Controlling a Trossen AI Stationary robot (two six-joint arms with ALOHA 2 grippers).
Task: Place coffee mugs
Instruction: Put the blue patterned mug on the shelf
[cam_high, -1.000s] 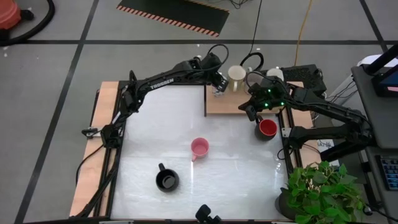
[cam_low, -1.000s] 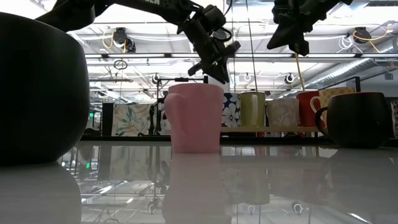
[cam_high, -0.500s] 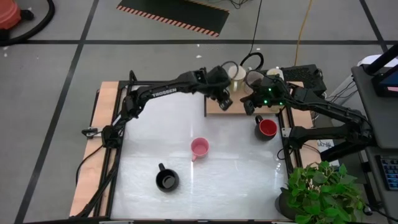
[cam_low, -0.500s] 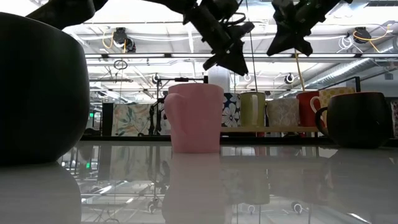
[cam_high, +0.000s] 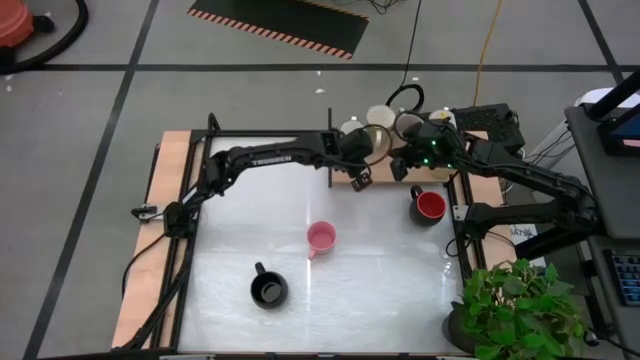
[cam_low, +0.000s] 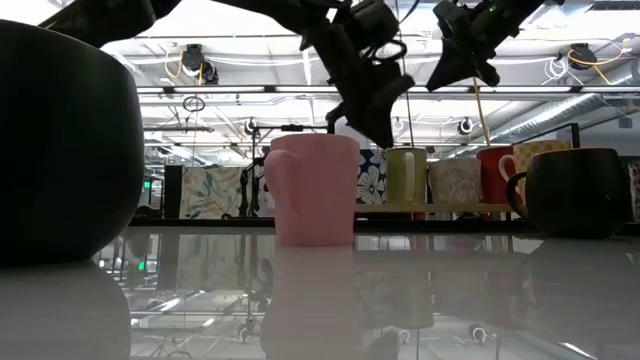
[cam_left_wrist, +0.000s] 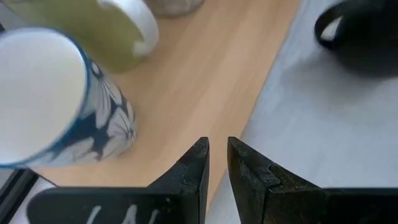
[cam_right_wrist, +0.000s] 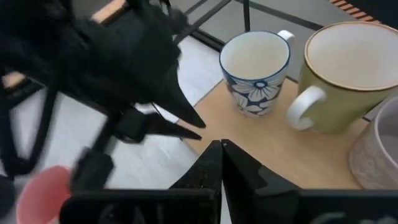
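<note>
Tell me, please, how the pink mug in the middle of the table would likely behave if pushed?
The pink mug stands upright on a glossy, mirror-like table, so it would probably slide rather than tip. Its straight walls and broad base suggest steadiness. It looks ceramic, so likely rigid and chippable.

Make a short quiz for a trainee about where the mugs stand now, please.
1. True or false: the pink mug stands on the wooden board.
2. Which mug on the white table is nearest the right gripper? A: black. B: the red mug. C: pink.
3. How many mugs stand on the white table, off the board?

Key:
1. False, it stands on the white table.
2. B.
3. Three.
</note>
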